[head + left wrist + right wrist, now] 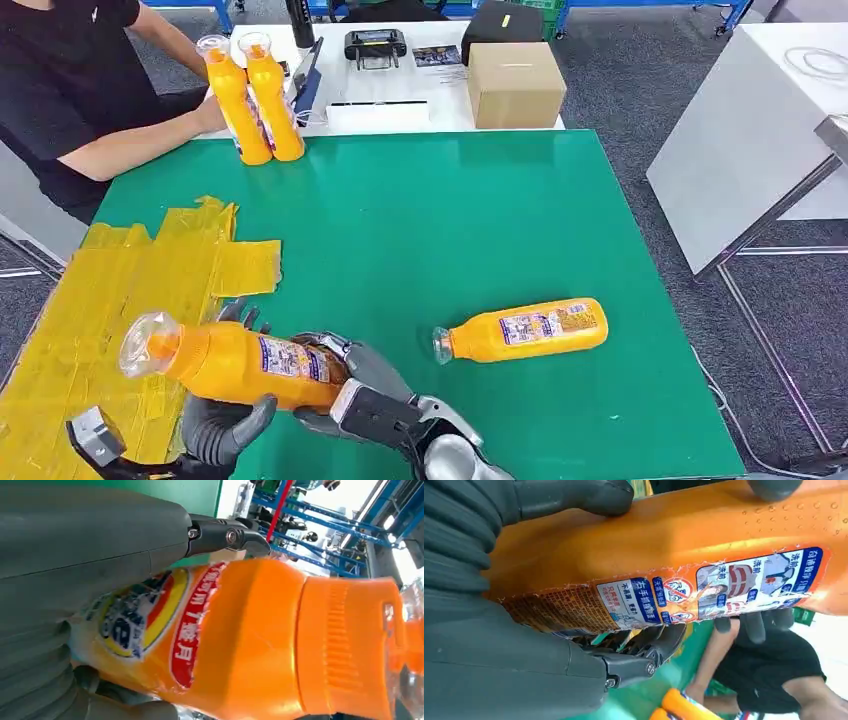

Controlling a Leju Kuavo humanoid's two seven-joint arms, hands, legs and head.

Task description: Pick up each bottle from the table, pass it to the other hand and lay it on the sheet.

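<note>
Green surface: the desk (450,230) is covered by a green mat, and most of the scene is taken up by it.
Yellow sheet: a crinkled, translucent yellow sheet (110,290) is spread over the desk's left part, reaching to its near left corner.
Held bottle: an orange bottle (235,362) with a clear cap is carried on its side above the near edge, over the boundary between sheet and bare green; its cap is turned toward the sheet.
Left hand: the left hand (225,420) is wrapped around the bottle's body from below, the fingers being closed on it.
Right hand: the right hand (365,385) is closed around the bottle's base end, so the bottle is gripped by both hands at once.
Lying bottle: 1 more orange bottle (522,331) lies on its side on the green, to the right of the hands, untouched.
Standing bottles: 2 upright orange bottles (255,98) are held at the far left edge by a person in black (70,90).
Behind the desk: a white table (400,75) is set with a cardboard box (515,84) and a dark handheld controller (375,45).
Room: grey carpet (620,90), a second white table (750,130) at right, blue racking in the background.
</note>
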